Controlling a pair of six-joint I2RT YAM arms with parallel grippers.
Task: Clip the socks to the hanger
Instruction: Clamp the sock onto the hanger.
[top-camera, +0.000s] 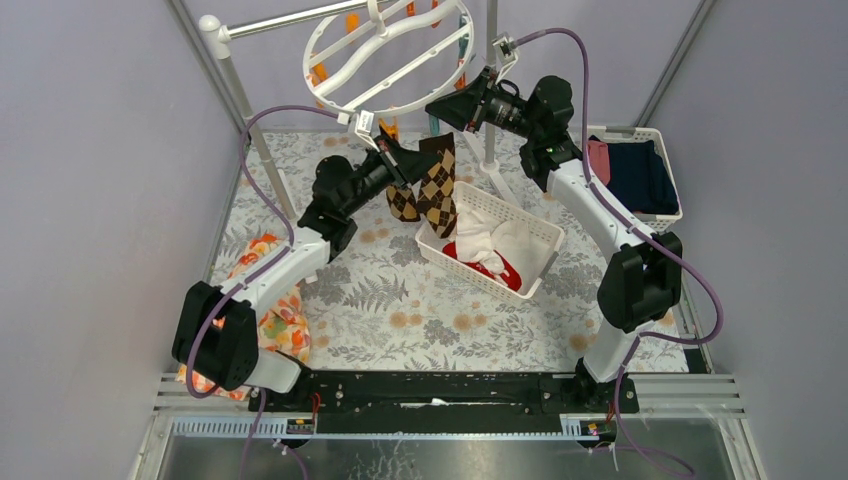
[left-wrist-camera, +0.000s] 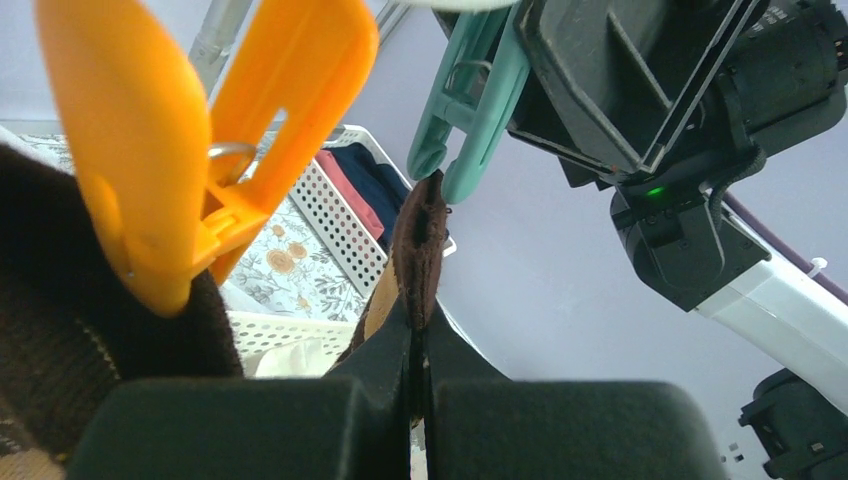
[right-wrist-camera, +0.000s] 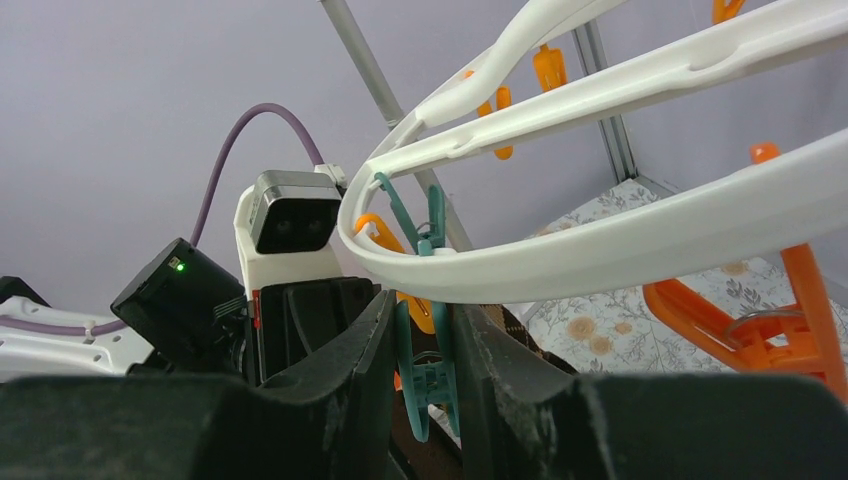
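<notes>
The hanger, a white ring with orange and teal clothespins, hangs at the back. My left gripper is shut on the brown cuff of an argyle sock, holding it up under a teal clothespin. The cuff's top reaches the pin's lower tips. My right gripper is shut on that teal clothespin, just under the ring's rim. A second argyle sock hangs from an orange clothespin. Red and whitish socks lie in the basket.
A white slatted basket sits mid-table under the hanger. A second basket at the back right holds navy and pink folded clothes. An orange floral cloth lies by the left arm. The rack's pole rises at the back left.
</notes>
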